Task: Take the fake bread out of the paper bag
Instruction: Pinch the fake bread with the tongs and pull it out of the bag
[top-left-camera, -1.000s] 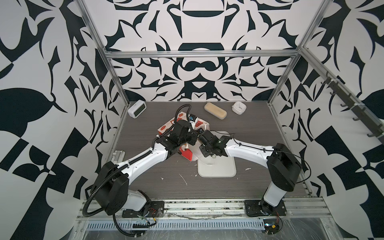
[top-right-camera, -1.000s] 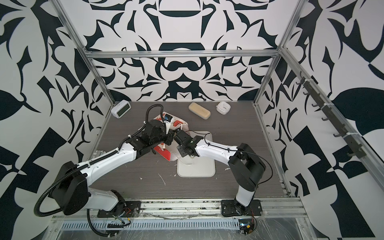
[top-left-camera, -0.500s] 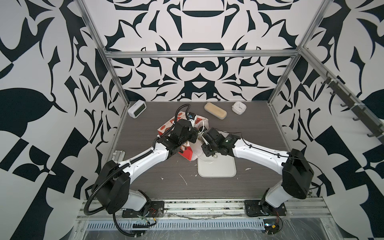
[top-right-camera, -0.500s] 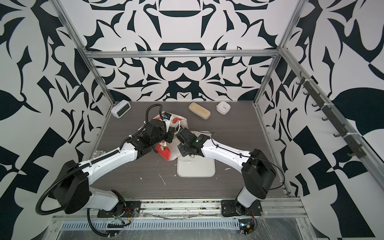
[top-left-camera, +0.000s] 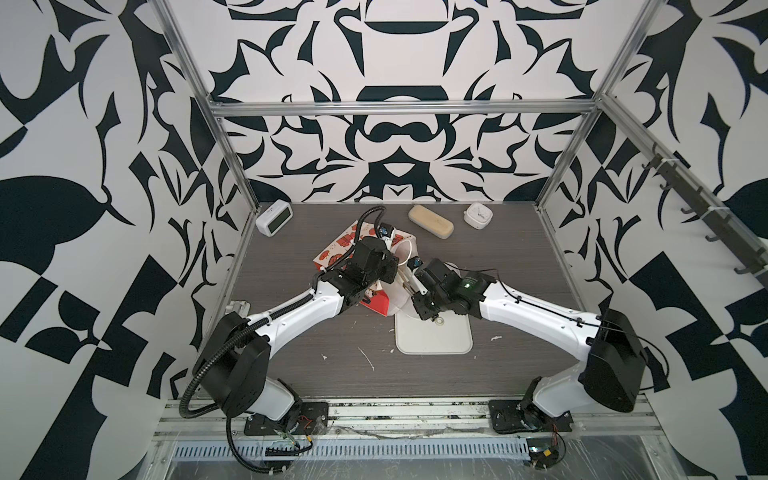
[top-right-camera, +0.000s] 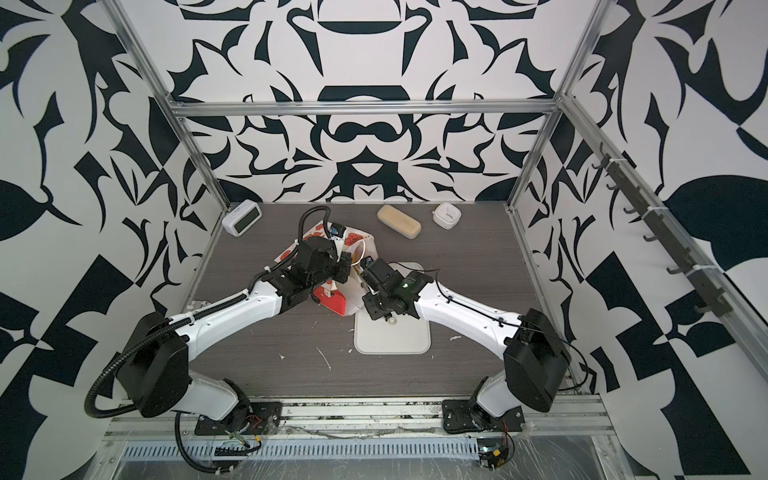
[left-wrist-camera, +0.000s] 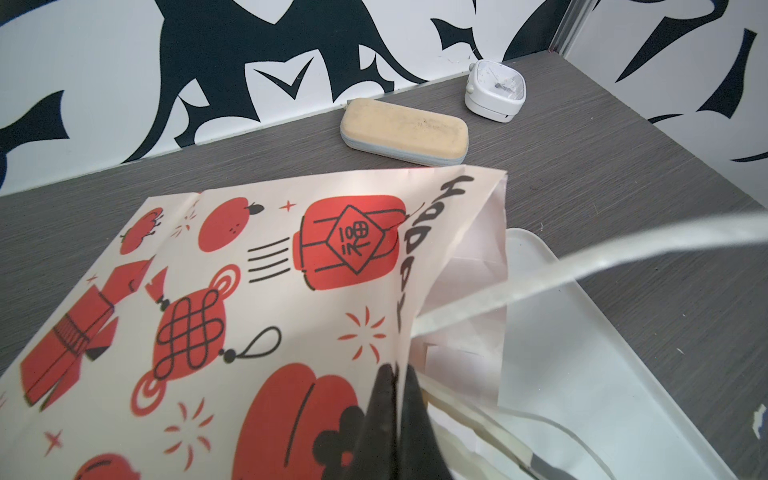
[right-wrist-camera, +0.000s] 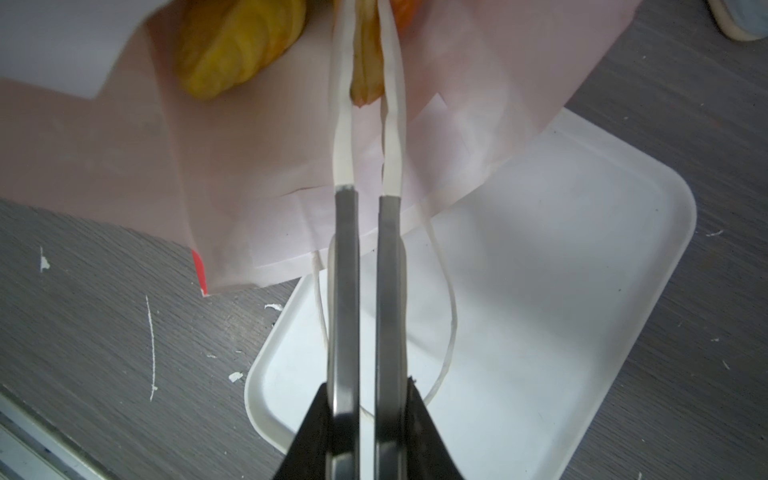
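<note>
The paper bag (top-left-camera: 341, 249) (top-right-camera: 320, 239) lies tilted on the table, its mouth over the far end of the white tray (top-left-camera: 432, 343). My left gripper (left-wrist-camera: 395, 376) (top-left-camera: 395, 268) is shut on the upper rim of the bag (left-wrist-camera: 291, 257) beside a white handle (left-wrist-camera: 582, 266). My right gripper (right-wrist-camera: 365, 45) (top-left-camera: 406, 279) reaches into the mouth with its long white-tipped fingers (right-wrist-camera: 343, 124). It is shut on a golden-brown piece of fake bread (right-wrist-camera: 366, 75). A striped yellow croissant (right-wrist-camera: 237, 45) lies deeper inside the bag (right-wrist-camera: 257, 174). The rest of the bread is hidden.
The tray (right-wrist-camera: 540, 316) (top-right-camera: 390, 336) sits under the right gripper, with a loose bag handle (right-wrist-camera: 451, 316) lying on it. A beige oblong block (top-left-camera: 430, 221) (left-wrist-camera: 405, 135), a small white clock (top-left-camera: 478, 215) (left-wrist-camera: 496, 89) and a digital clock (top-left-camera: 274, 217) stand along the back wall.
My right arm has lifted its gripper and drawn it back a little from the bag. My left gripper has kept its hold on the rim.
</note>
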